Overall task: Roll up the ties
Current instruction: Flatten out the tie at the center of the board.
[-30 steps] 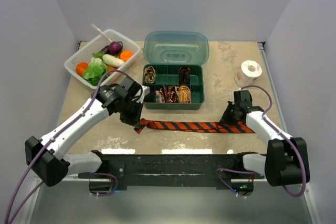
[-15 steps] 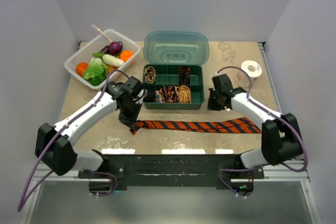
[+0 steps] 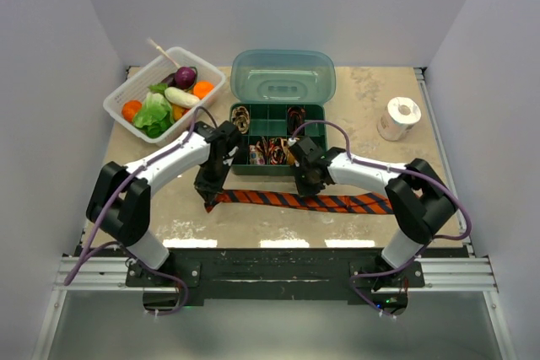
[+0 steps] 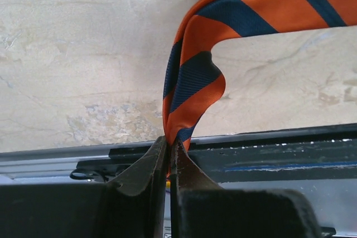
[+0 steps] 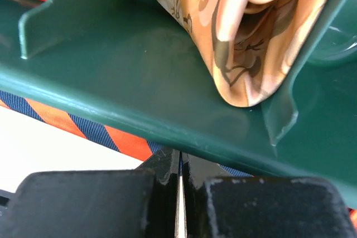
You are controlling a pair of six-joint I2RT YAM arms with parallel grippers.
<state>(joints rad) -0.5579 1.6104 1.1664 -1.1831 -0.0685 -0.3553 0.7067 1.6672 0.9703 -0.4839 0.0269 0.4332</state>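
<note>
An orange-red tie with navy stripes (image 3: pixel 316 202) lies flat along the table in front of the green box (image 3: pixel 278 169). My left gripper (image 3: pixel 208 198) is shut on its narrow left end. In the left wrist view the fabric (image 4: pixel 192 76) rises folded out of the closed fingertips (image 4: pixel 169 142). My right gripper (image 3: pixel 305 189) is shut, its tips down at the tie's middle, a little in front of the box's front wall (image 5: pixel 139 82). The striped tie (image 5: pixel 95 129) shows just beyond the tips (image 5: pixel 179 157); a grip cannot be made out. Coiled ties (image 3: pixel 295 151) fill box compartments; a gold one (image 5: pixel 251 26) is close above.
The box's clear lid (image 3: pixel 283 77) stands open behind it. A white basket (image 3: pixel 118 104) of toy vegetables sits at the back left. A white tape roll (image 3: pixel 401 115) stands at the back right. The black rail (image 4: pixel 268 143) runs along the near table edge.
My right arm swept left from the tie's wide end to its middle by the box. The wide end shifted slightly left. The left gripper kept its hold and moved little.
</note>
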